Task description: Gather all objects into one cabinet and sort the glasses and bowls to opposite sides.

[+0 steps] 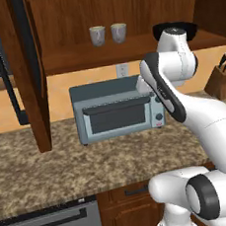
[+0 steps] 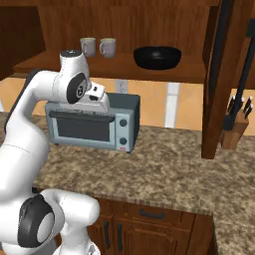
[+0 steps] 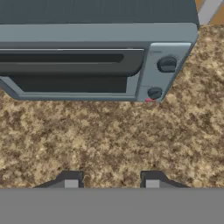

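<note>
The dark wooden cabinet (image 1: 79, 58) hangs open above the counter. On its shelf, two grey-beige glasses (image 1: 98, 35) (image 1: 119, 33) stand side by side at the left. A wide black bowl (image 2: 157, 57) sits to their right, on the same shelf board (image 2: 99, 69). In the left base view my arm partly hides the black bowl (image 1: 191, 28). My gripper (image 3: 111, 181) hangs below the shelf, above the front of the toaster oven, and points down at the counter. Its fingertips (image 3: 72, 181) stand apart with nothing between them. From the right base view the gripper (image 2: 98, 99) sits just over the oven's top.
A grey toaster oven (image 1: 117, 109) stands on the speckled stone counter (image 1: 52, 171) against the wall. The cabinet doors (image 1: 28, 70) (image 2: 214, 74) swing out over the counter on both sides. A knife block (image 2: 234, 129) stands at the right.
</note>
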